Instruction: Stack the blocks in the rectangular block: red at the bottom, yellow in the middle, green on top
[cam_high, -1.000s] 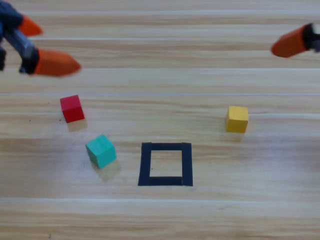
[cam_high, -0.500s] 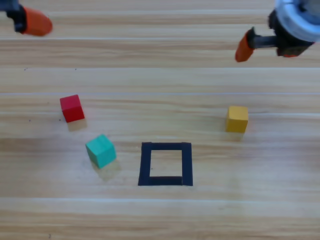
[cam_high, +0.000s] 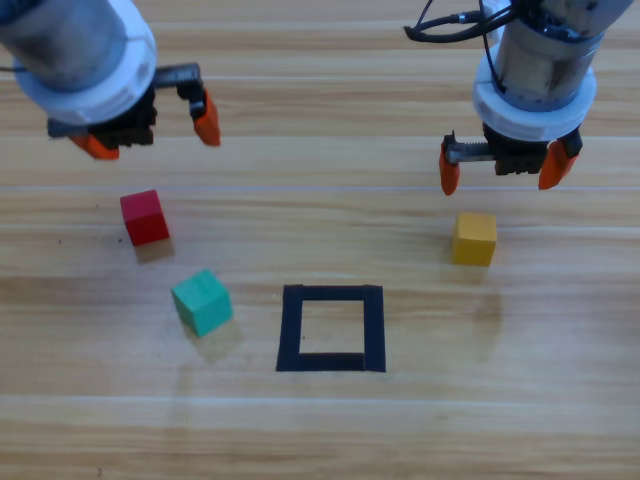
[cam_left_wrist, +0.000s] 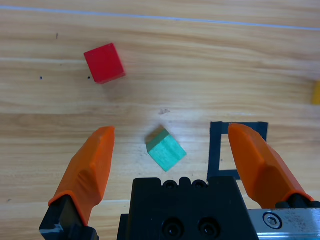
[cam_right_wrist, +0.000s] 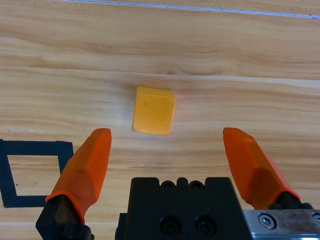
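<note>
- A wooden desk (cam_high: 320, 430) is seen from above, with two grey robot arms coming down from the top edge.
- The left claw (cam_high: 150, 125) hangs above the desk just beyond the red cube (cam_high: 144, 216), its orange jaws spread wide and holding nothing.
- The right claw (cam_high: 497, 170) hangs just beyond the yellow cube (cam_high: 474, 238), jaws also wide and empty.
- The teal-green cube (cam_high: 203, 302) sits turned at an angle, between the red cube and the black tape square (cam_high: 331, 328) (the square is bare inside; no cube has been placed yet).
- All three cubes lie apart from one another and outside the square.
- Judged from the task, red must go in first, so the left claw's step is likely to take the red cube.
- To do it well, the claw should centre over the red cube, line its jaws up with two flat faces, and come straight down so neither jaw nudges the cube or the green one nearby.
- The left wrist view adds that the green cube (cam_left_wrist: 165, 149) lies between the jaw lines, while the red cube (cam_left_wrist: 104, 62) lies farther ahead and off to one side.
- The right wrist view shows the yellow cube (cam_right_wrist: 154, 110) ahead, roughly centred between its jaws, with part of the tape square (cam_right_wrist: 5, 172) at the picture's edge.
</note>
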